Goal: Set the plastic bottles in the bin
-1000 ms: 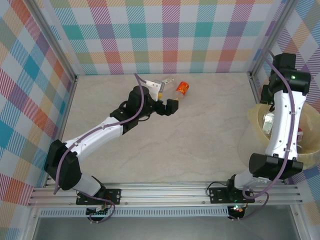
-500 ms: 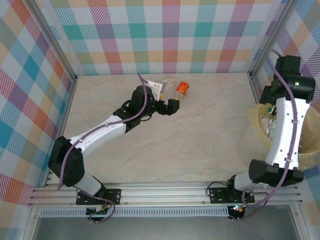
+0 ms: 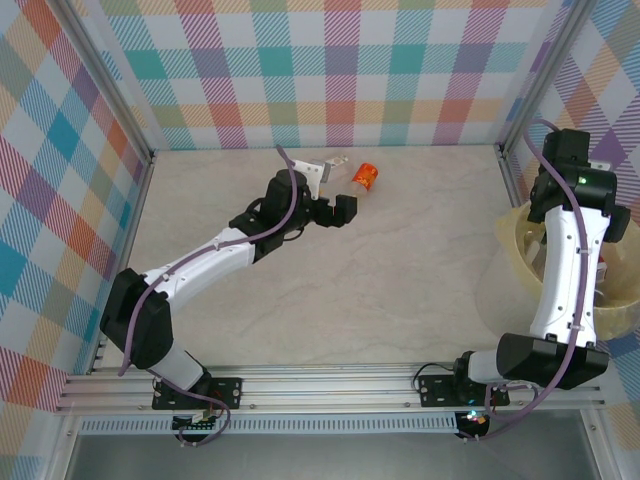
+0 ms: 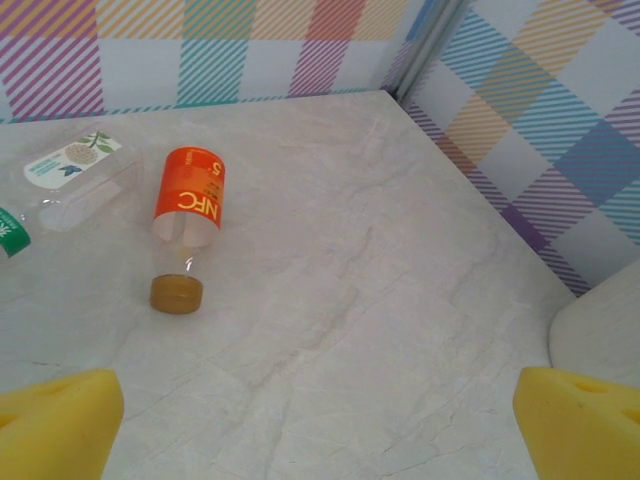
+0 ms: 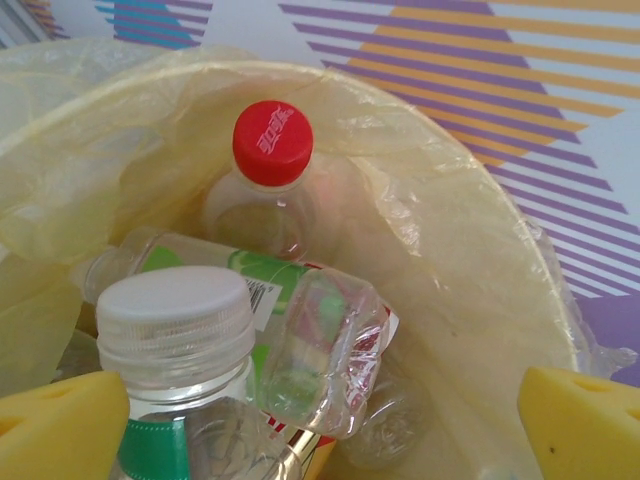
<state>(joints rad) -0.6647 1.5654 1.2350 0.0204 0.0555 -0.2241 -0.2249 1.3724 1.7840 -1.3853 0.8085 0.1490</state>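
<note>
An orange-labelled bottle with a brownish-gold cap lies on the table, cap towards my left gripper. That gripper is open and short of the bottle, with bare table between its yellow pads. A clear bottle with a white and green label lies to the left of the orange one. From above, the left gripper sits just left of the orange bottle. My right gripper hangs open over the bin, which holds several bottles. A white-capped bottle stands beside its left pad, and a red-capped one lies deeper.
The bin sits at the right edge of the table, partly behind the right arm. Checked walls and metal posts close the table at the back and sides. A green bottle cap shows at the far left of the left wrist view.
The left gripper has edged closer to the orange bottle. The right wrist has shifted over the bin, and clear bottles still show partly beside that arm from above.
</note>
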